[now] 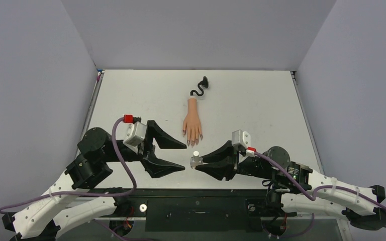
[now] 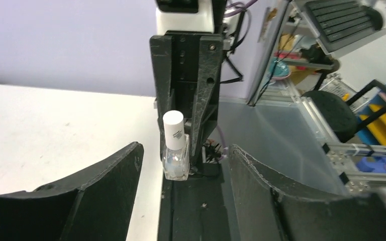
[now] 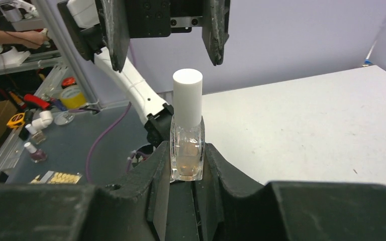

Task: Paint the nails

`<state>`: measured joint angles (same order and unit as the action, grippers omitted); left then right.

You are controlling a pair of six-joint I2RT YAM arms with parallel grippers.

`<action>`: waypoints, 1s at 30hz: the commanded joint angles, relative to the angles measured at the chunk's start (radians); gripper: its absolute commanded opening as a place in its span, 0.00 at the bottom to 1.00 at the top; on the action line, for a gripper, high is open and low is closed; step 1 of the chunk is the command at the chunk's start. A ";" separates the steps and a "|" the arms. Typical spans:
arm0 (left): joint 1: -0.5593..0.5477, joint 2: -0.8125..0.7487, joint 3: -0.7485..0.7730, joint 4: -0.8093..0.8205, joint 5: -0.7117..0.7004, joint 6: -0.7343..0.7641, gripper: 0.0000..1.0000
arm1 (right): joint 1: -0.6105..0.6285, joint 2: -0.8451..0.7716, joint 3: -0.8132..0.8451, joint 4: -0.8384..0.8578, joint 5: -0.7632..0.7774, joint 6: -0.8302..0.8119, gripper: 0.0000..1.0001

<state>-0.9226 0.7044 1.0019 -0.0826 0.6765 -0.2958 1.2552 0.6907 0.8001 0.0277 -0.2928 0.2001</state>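
Top view: the right fingers [image 1: 218,152] clamp the polish bottle [image 1: 196,159]; the nails [image 1: 193,137] lie just beyond it. Left wrist: the left fingers [image 2: 105,173] stand partly open, empty, flanking that bottle without touching. Right wrist: best close squarely on the white cap [image 3: 187,95], above the glass, keeping the bottle upright.

nails [image 1: 193,139]: small, dark | on peach mannequin hand [image 1: 192,122] | flat, palm down
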 commanded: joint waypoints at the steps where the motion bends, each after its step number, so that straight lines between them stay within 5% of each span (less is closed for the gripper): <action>1: -0.007 0.039 0.087 -0.218 -0.104 0.127 0.58 | -0.007 0.004 0.015 0.025 0.112 0.012 0.00; 8: -0.007 0.093 0.119 -0.311 -0.079 0.201 0.54 | -0.007 0.012 0.032 0.001 0.073 -0.005 0.00; 30: -0.018 0.111 0.093 -0.237 0.005 0.160 0.45 | -0.007 0.052 0.048 -0.024 0.032 -0.018 0.00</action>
<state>-0.9344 0.8173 1.0782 -0.3523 0.6563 -0.1291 1.2552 0.7349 0.8024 -0.0326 -0.2398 0.1928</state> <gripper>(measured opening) 0.446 0.222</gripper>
